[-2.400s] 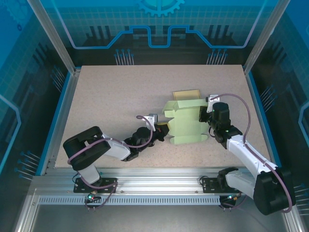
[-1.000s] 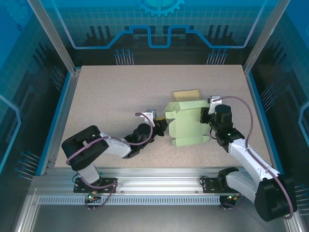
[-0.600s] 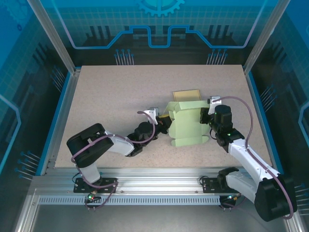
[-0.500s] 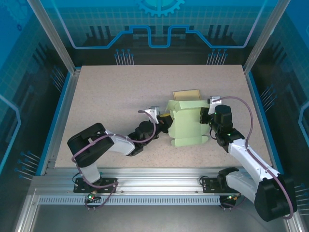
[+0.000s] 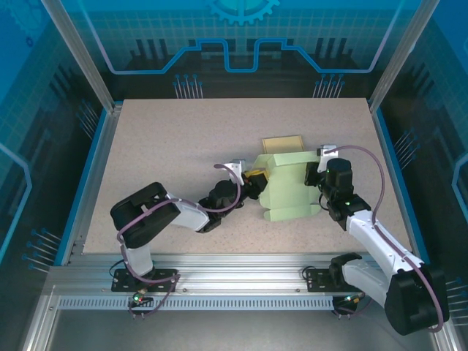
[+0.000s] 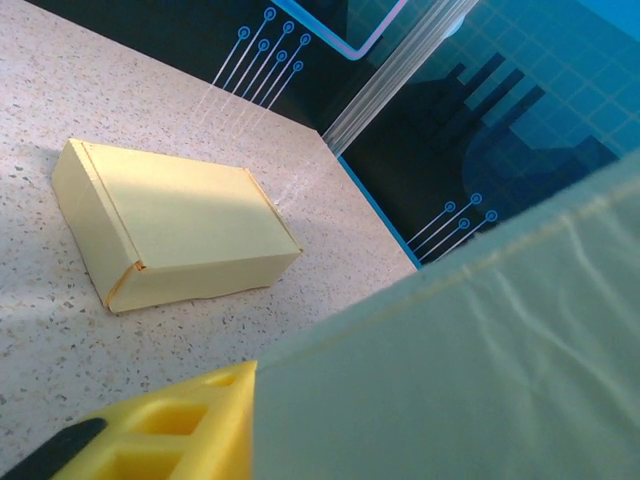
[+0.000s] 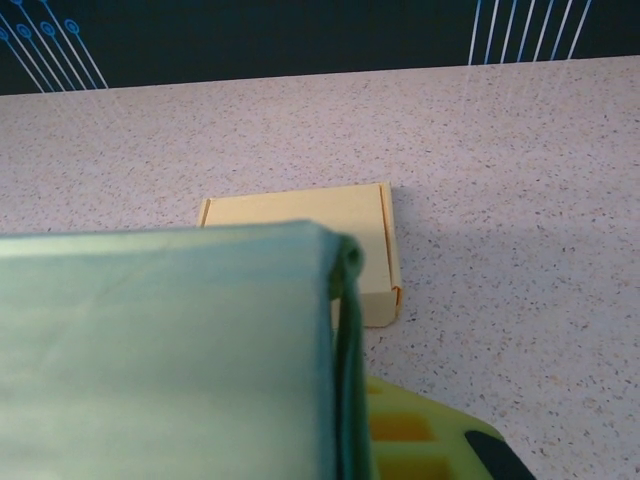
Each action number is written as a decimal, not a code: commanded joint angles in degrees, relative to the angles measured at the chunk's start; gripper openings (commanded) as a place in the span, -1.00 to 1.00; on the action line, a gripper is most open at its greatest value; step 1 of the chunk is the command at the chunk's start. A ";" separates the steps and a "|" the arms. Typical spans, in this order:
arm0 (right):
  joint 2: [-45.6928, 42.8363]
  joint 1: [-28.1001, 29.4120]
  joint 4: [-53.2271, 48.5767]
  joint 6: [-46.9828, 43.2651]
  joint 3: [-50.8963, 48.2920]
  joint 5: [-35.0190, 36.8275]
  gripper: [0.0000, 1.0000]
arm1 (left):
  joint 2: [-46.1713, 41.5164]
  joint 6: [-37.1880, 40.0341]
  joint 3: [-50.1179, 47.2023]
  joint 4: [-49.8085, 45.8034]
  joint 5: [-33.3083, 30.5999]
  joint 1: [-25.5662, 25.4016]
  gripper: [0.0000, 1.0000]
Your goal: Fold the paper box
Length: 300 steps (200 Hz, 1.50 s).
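We see the green paper box [image 5: 289,186] held up above the table [image 5: 168,139], right of the middle. Its long axis runs roughly near-to-far, slightly tilted. Our right gripper [image 5: 314,178] is clamped on its right edge. Our left gripper [image 5: 254,181] meets its left edge, and we cannot tell whether it grips. Just beyond the far edge sits a small yellow box [image 5: 284,142]. Bare tabletop spreads left and far; the right rim lies closer.

A green panel [image 6: 480,380] — yellow box [image 6: 175,235] beyond.
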 commanded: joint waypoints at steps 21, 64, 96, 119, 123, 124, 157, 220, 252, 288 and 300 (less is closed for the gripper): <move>-0.29 0.33 1.39 0.10 -0.47 -3.84 -1.00 | 2.14 1.05 2.37 5.26 2.61 -0.34 0.02; 0.12 0.30 1.43 0.04 -0.31 -3.87 -1.00 | 2.24 1.22 0.81 9.93 3.14 -0.52 0.28; 0.40 0.32 1.56 0.13 -0.31 -3.92 -1.00 | 2.11 0.62 -1.24 13.12 2.52 -0.51 0.31; 0.74 0.31 1.47 0.08 -0.07 -3.98 -1.00 | 1.85 0.28 -1.51 12.98 2.75 -0.51 0.31; 0.71 0.31 1.47 0.10 -0.13 -3.99 -1.00 | 1.84 0.31 -1.63 13.11 2.67 -0.54 0.31; 0.73 0.35 1.47 0.09 -0.09 -3.96 -1.00 | 1.80 0.33 -1.64 13.08 2.64 -0.52 0.31; 0.84 0.30 1.47 0.05 -0.07 -3.76 -1.00 | 1.06 0.97 -2.88 13.04 1.72 -0.51 0.41; 1.19 0.32 1.47 -0.09 -0.05 -3.69 -1.00 | 0.21 0.91 -4.84 13.85 -0.43 -0.51 0.44; 1.28 0.34 1.56 -0.07 -0.04 -3.77 -1.00 | -1.00 1.66 -6.23 13.85 -2.22 -0.51 0.44; 1.28 0.31 1.49 -0.08 0.00 -3.85 -1.00 | -1.86 1.85 -7.17 13.85 -3.15 -0.51 0.44; 1.35 0.34 1.47 -0.09 -0.05 -3.86 -1.00 | -2.22 1.92 -7.51 13.85 -3.51 -0.51 0.44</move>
